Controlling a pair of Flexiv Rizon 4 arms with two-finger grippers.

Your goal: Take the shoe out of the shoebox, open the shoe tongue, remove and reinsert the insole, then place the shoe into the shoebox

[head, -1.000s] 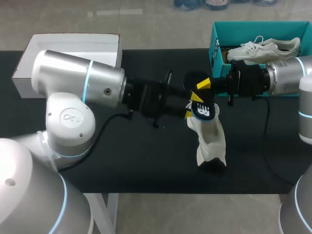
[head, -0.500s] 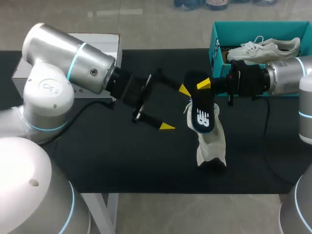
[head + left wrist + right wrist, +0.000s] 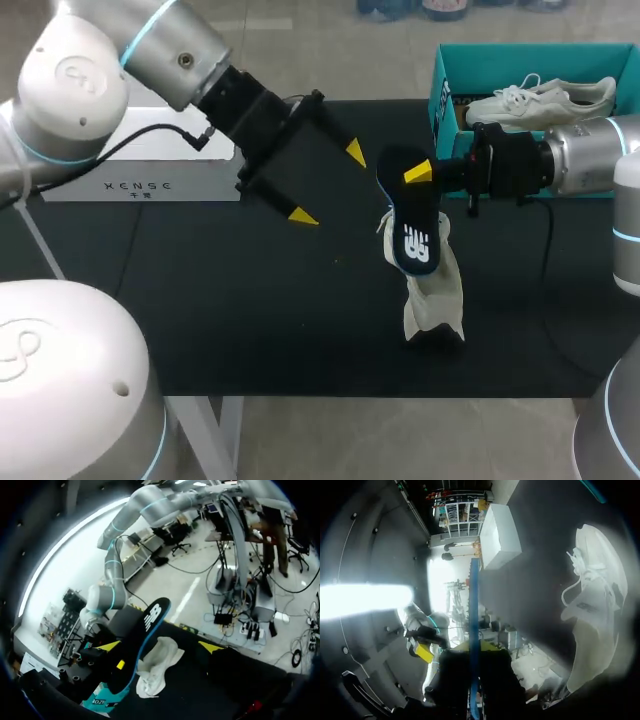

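Note:
The dark insole [image 3: 411, 218] with a white logo hangs above the table, its top end pinched in my right gripper [image 3: 420, 172], which is shut on it. Its lower end dips toward the white shoe [image 3: 432, 292], which stands crumpled on the black table below. My left gripper [image 3: 329, 184] is open and empty, up and left of the insole, clear of it. From the left wrist, the insole [image 3: 142, 639] and shoe [image 3: 157, 669] lie ahead between my spread left gripper [image 3: 159, 646] tips. The right wrist view shows the insole [image 3: 474, 625] edge-on in my right gripper [image 3: 475, 649], the shoe [image 3: 595, 615] beside it.
The teal shoebox [image 3: 445, 70] stands at the back right with a second white shoe [image 3: 545, 98] in it. A white box [image 3: 140, 150] sits at the back left, under my left arm. Black tabletop [image 3: 250, 320] lies bare in front.
My left gripper opened, let go near the insole's lower end and drew back up and to the left. The right gripper kept still with the insole, which now hangs a little lower.

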